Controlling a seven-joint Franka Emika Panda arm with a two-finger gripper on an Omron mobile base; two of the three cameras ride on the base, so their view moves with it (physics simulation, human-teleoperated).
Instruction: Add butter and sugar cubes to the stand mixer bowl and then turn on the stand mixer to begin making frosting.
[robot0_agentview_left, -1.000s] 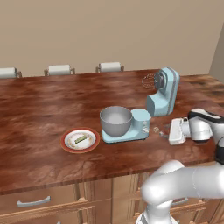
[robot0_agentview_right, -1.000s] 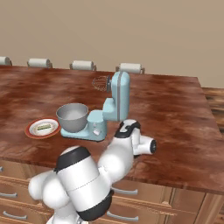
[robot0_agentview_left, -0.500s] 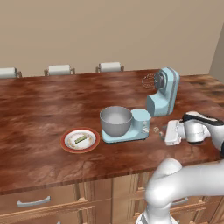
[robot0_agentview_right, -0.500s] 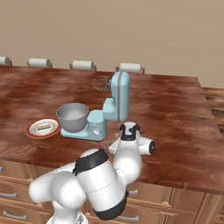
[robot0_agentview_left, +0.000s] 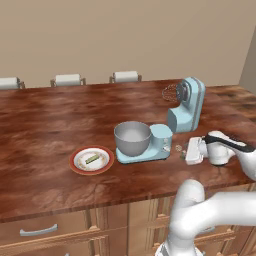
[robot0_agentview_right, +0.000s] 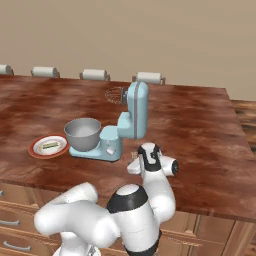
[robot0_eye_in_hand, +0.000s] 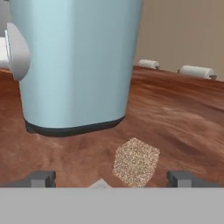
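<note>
The jaws (robot0_eye_in_hand: 111, 178) are spread wide & hold nothing; in the hand view a speckled sugar cube (robot0_eye_in_hand: 136, 162) sits on the counter (robot0_eye_in_hand: 183, 113) between the two tips, just ahead of them. A second pale cube corner (robot0_eye_in_hand: 100, 183) is glimpsed lower, nearer the left tip; whether it is touched can't be told. Beyond the cube stands the pale-blue mixer (robot0_eye_in_hand: 74, 61), its side knob (robot0_eye_in_hand: 17, 50) up & to the left of the jaws.

Step in hand, as judged: pick up a sugar cube. To do it well, the cube should be centred between the tips, the hand lowered till the tips straddle it near the counter, then closed gently, since a tiny cube may squirt out if pinched off-centre. The mixer base is close ahead, so no fwd push is advised.

In the left base view the bowl (robot0_agentview_left: 132, 138) is well to the far side of the mixer base from the jaws, & the butter (robot0_agentview_left: 92, 159) lies on the plate (robot0_agentview_left: 75, 162) beyond that. Neither appears loaded yet
</note>
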